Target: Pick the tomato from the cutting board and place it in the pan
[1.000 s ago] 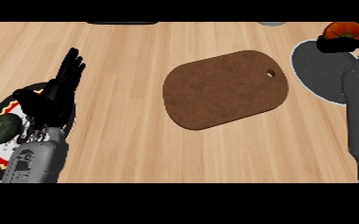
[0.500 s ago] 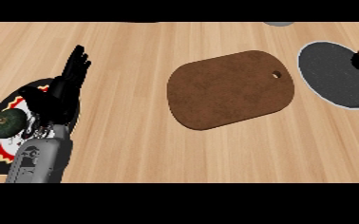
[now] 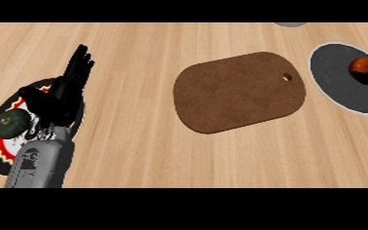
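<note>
Two hands in view: we record the left hand [image 3: 56,100] at the lower left, grey forearm rising from the lower edge; the right hand shows only a bit of its black fingers at the right edge.
Fingers: we see the left fingers [image 3: 79,66] straight and together, pointing up the bench, with the thumb out to the left; they clasp nothing.
Boards counted: one brown cutting board [image 3: 241,91], rounded, with a small hole near its right corner, lying bare at mid-bench.
Pans counted: one dark pan [image 3: 338,78] with a pale rim, cut by the right edge, just beside the board.
Tomatoes counted: one tomato [image 3: 359,66], red, lying inside the pan at the right edge, partly cut off.
Plates counted: one patterned plate [image 3: 14,148] under the left hand.
Other items: one dark green vegetable [image 3: 13,123] on that plate; one grey object [image 3: 290,24] at the top edge, too cropped to identify.
Bench [image 3: 144,151]: pale wood grain.
</note>
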Controlling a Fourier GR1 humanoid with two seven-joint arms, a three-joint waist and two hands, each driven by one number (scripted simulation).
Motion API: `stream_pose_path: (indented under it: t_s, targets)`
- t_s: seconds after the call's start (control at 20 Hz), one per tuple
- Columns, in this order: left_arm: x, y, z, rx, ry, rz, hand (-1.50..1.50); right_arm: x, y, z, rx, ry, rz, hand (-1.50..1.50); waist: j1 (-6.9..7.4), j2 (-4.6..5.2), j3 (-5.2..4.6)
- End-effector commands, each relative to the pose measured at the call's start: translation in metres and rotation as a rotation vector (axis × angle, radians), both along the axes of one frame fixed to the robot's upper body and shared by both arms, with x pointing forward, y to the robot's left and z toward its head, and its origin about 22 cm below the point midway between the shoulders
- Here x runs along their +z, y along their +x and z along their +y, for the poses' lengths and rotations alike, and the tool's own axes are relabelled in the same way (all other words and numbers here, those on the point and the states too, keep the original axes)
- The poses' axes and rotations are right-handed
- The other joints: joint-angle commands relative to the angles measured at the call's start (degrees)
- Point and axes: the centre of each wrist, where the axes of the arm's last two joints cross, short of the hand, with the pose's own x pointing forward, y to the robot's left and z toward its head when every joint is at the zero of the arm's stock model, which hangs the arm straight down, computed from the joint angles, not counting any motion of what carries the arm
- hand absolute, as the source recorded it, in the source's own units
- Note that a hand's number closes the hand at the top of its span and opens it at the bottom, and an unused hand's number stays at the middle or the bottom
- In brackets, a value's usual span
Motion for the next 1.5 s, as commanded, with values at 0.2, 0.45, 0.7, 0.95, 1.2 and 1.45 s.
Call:
stream_pose_path:
  t_s: [0.2, 0.45, 0.7, 0.95, 1.2, 1.45]
  targets:
    - [-0.014, -0.009, 0.009, 0.003, 0.001, 0.003, 0.0, -0.015, -0.022, -0.021, 0.098, 0.12, -0.052, -1.5, 0.11, 0.11, -0.04]
    - [0.0, -0.002, 0.0, 0.015, 0.007, 0.011, 0.0, -0.035, -0.016, 0.0, 0.056, 0.104, -0.302, -1.5, -1.06, -0.52, -0.08]
    - [-0.01, -0.007, 0.015, 0.062, 0.014, 0.015, 0.0, -0.038, -0.036, -0.02, 0.059, 0.197, -0.486, -1.5, -2.73, -1.21, -0.28]
    - [-0.002, -0.017, 0.015, 0.104, 0.021, 0.04, 0.0, -0.061, -0.061, -0.027, 0.197, 0.345, -0.524, -1.5, -4.79, -2.4, -0.5]
    - [-0.022, -0.024, 0.028, 0.126, 0.032, 0.05, 0.0, -0.06, -0.082, -0.035, 0.271, 0.348, -0.54, -1.5, -6.47, -2.83, -0.74]
    - [-0.009, -0.015, 0.028, 0.138, 0.002, 0.045, 0.0, -0.083, -0.12, -0.026, 0.282, 0.341, -0.542, -1.5, -7.66, -3.04, -0.8]
